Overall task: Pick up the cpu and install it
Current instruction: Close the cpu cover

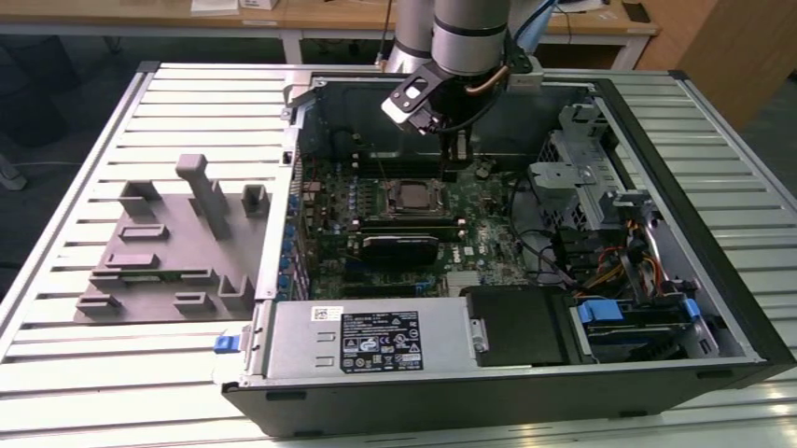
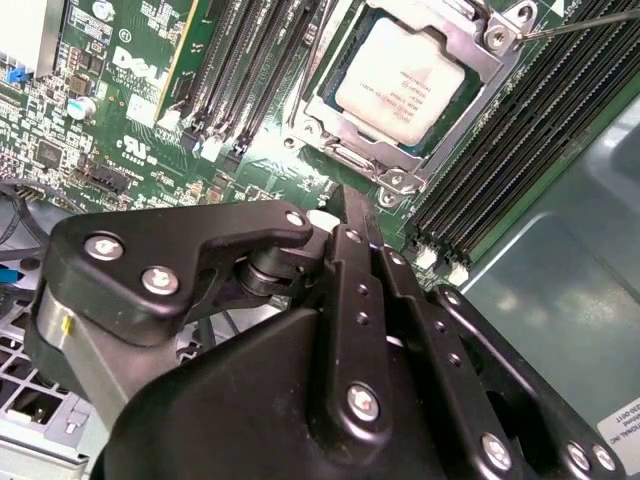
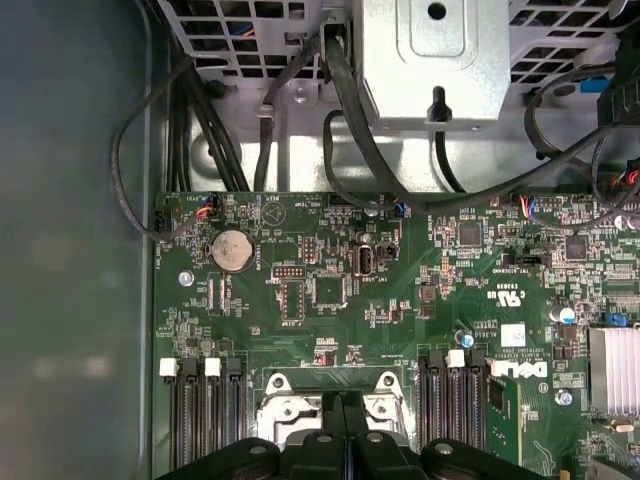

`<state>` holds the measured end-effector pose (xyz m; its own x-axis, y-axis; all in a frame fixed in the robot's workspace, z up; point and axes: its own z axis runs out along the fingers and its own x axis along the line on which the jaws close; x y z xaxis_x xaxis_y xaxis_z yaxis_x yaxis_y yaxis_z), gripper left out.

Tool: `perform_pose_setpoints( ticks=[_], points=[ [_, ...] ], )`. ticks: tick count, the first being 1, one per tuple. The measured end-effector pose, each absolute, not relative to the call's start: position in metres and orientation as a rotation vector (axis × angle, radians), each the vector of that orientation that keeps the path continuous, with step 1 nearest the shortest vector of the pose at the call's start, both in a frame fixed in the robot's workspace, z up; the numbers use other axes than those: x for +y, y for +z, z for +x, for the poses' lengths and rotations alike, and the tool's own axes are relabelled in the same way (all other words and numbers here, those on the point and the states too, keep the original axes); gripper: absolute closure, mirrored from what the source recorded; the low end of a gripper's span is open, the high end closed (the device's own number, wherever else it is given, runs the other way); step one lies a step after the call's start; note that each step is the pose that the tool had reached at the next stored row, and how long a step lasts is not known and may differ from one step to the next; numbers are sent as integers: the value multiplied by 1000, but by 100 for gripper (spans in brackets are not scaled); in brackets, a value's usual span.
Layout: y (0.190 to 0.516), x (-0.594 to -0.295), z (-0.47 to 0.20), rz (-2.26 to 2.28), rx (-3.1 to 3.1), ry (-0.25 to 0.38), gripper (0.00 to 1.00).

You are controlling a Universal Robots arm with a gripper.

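The cpu [image 2: 405,85], a silvery square chip, lies flat inside the metal socket frame [image 2: 345,150] on the green motherboard [image 2: 120,110]. In the exterior view the cpu [image 1: 412,196] sits mid-board inside the open computer case [image 1: 697,243]. My gripper [image 1: 454,171] hangs just behind the socket, a little above the board, apart from the chip. Its black fingers [image 2: 350,250] are pressed together with nothing between them. In the first wrist view the gripper [image 3: 345,402] is over the socket frame's [image 3: 285,405] edge.
Memory slots [image 2: 500,130] flank the socket. A black glossy card [image 1: 398,247] lies in front of it, with a power supply [image 1: 361,341] at the case front. Cables [image 3: 340,140] and a metal drive cage [image 1: 585,187] stand toward the exterior view's right. A grey tray [image 1: 149,285] sits left of the case.
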<state>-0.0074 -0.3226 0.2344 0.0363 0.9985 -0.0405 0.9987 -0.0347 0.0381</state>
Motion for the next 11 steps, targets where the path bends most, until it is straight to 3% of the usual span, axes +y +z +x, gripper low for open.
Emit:
perform_pose_setpoints(
  ticks=[11],
  points=[
    [233, -324, -17, 2221, 2143, -4, 89]
  ],
)
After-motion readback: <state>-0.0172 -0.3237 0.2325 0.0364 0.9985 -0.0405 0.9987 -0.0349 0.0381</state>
